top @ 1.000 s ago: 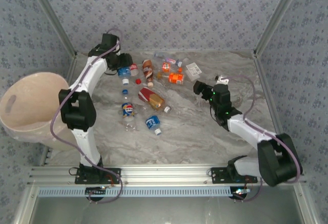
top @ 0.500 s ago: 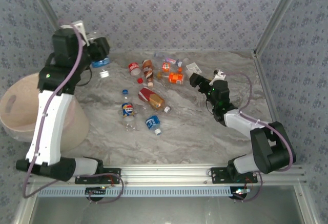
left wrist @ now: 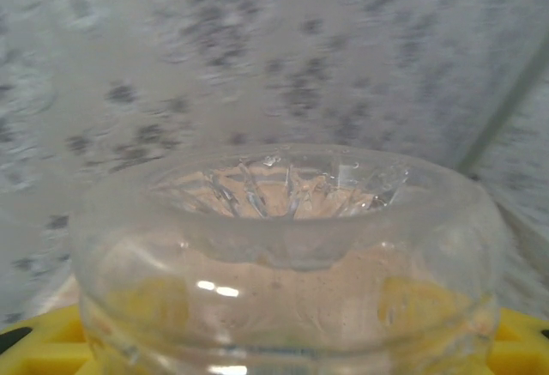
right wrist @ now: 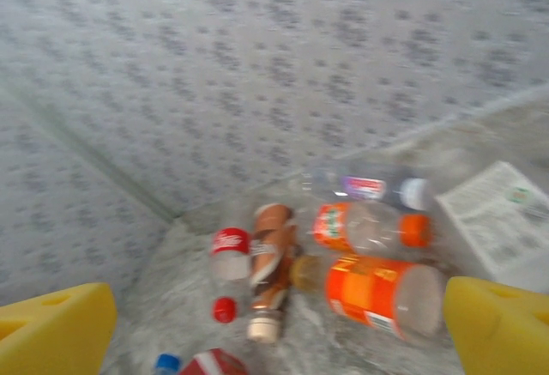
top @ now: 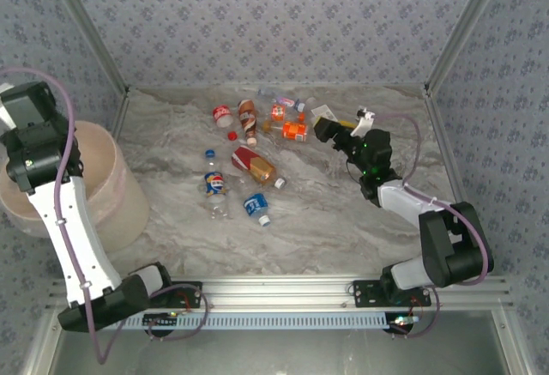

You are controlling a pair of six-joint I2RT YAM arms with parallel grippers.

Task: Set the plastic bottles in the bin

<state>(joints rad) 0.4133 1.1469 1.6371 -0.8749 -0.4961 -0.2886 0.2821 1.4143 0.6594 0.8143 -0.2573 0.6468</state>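
Note:
A clear plastic bottle (left wrist: 283, 246) sits base-outward between my left gripper's (left wrist: 283, 353) yellow fingers (left wrist: 39, 349), which are shut on it. The left arm (top: 39, 148) is raised over the pale beige bin (top: 120, 203) at the far left. My right gripper (top: 321, 130) (right wrist: 279, 328) is open and holds nothing, well above the table, facing the back cluster of bottles. That cluster has an orange bottle (right wrist: 386, 293) (top: 295, 130), an orange-capped one (right wrist: 369, 227), a brown one (right wrist: 273, 263) (top: 248, 117) and a red-labelled one (right wrist: 230, 259) (top: 223, 115). Blue-labelled bottles (top: 214, 184) (top: 256, 206) lie mid-table.
A white packet (right wrist: 493, 216) (top: 324, 117) lies just right of the orange bottles. A red and brown bottle lies mid-table. Patterned walls and metal posts close off the back and sides. The table's right half is bare marble.
My left arm lifted a bottle from the back cluster and swung it up and left over the bin. The right gripper moved back toward the orange bottles.

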